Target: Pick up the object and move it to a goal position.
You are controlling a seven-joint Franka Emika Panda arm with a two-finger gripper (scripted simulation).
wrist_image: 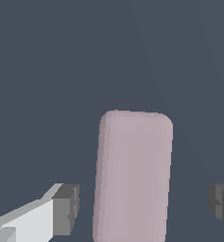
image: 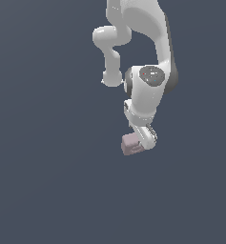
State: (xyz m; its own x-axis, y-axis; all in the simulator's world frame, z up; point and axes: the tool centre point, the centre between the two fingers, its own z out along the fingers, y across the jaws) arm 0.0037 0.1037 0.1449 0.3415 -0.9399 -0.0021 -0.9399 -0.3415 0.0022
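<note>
Gripper spread wide; pale mauve block between fingers, gaps both sides, no contact. Block rests on plain dark surface.

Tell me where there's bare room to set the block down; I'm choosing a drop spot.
The grey surface shows bare on the exterior view's left, right and below the pinkish block. The crowded part is at the block itself, where the tool and the arm above it stand. Wrist view: open fingers flank the block.

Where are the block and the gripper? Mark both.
block [wrist_image: 132, 177]: wrist view, middle of its broad pale face.
gripper [wrist_image: 144, 208]: wrist view, midway between the two dark fingertips, open around the block.
</note>
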